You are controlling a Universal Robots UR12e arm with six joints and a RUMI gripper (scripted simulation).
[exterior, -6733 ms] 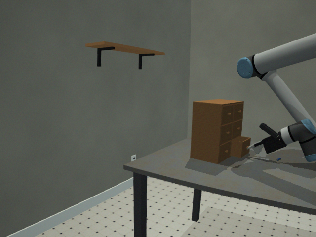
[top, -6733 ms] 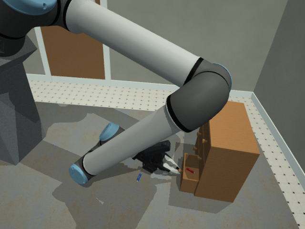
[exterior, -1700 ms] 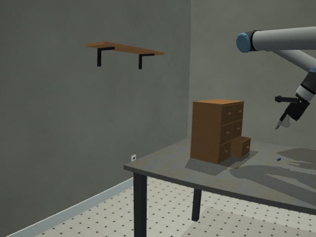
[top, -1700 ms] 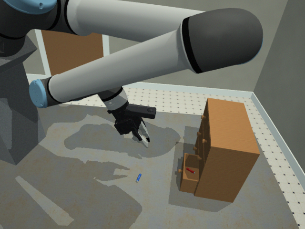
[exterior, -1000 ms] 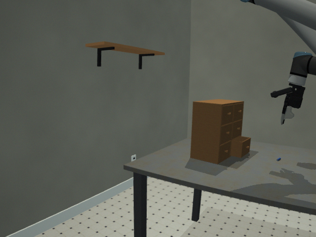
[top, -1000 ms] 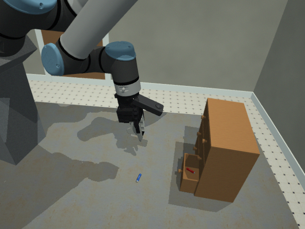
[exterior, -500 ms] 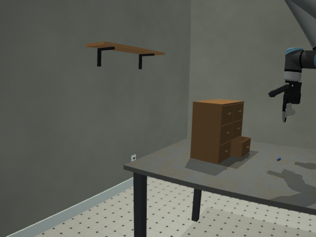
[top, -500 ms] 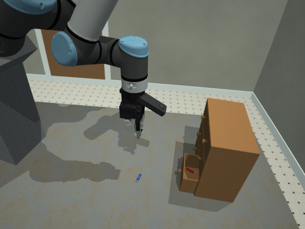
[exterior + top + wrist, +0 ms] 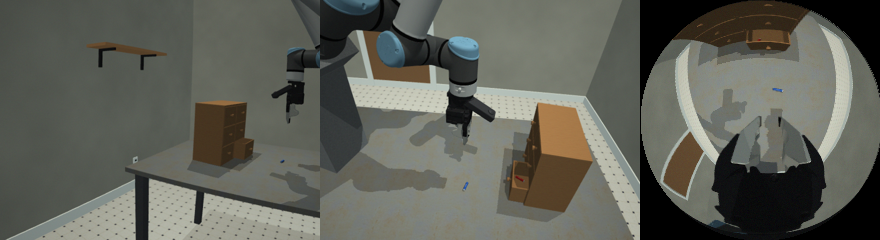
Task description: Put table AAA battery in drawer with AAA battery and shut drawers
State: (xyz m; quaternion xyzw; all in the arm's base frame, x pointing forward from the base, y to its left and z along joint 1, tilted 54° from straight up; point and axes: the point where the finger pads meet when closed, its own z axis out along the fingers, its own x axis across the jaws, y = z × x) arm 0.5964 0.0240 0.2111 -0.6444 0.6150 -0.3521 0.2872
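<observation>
A small blue AAA battery lies on the grey table, to the left of the wooden chest. The chest stands upright. Its bottom drawer on the near side is pulled partly out, and a red battery lies in it. The other drawers look shut. My gripper hangs high above the table and points straight down, behind the blue battery. Its fingers stand a narrow gap apart with nothing between them.
The robot's dark pedestal stands at the table's left. The chest is near the table's right edge, with tiled floor beyond. A wall shelf hangs far off to the left of the chest.
</observation>
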